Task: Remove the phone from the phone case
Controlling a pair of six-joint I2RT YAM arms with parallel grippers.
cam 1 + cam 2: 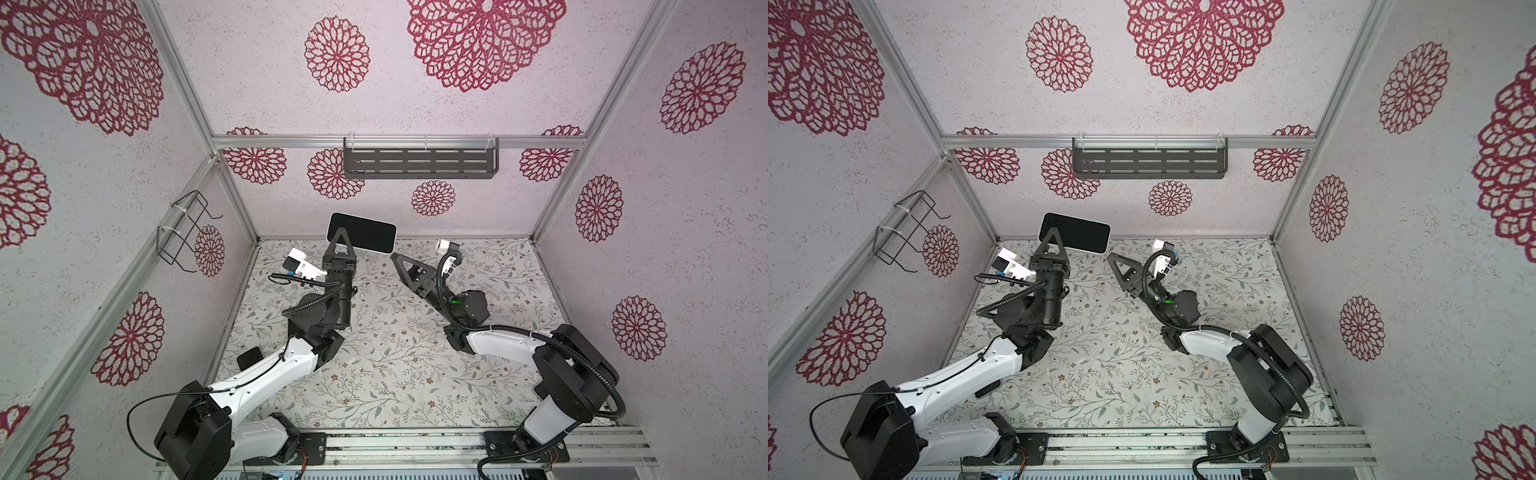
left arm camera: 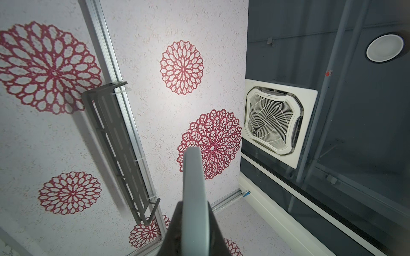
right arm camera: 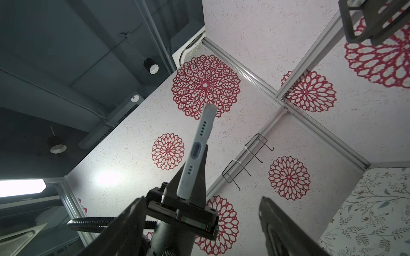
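Note:
The phone shows its black screen in both top views and sits in a pale phone case, held long side level above the table's far edge. My left gripper is shut on the left part of the cased phone. In the left wrist view the case's pale edge runs up between the dark fingers. My right gripper stands open just right of and below the phone's right end, not touching it. The right wrist view shows the case's port end beyond my open right gripper.
A dark slotted shelf hangs on the back wall, and a black wire rack on the left wall. A small black object lies on the floral table under the left arm. Aluminium frame posts stand at the corners.

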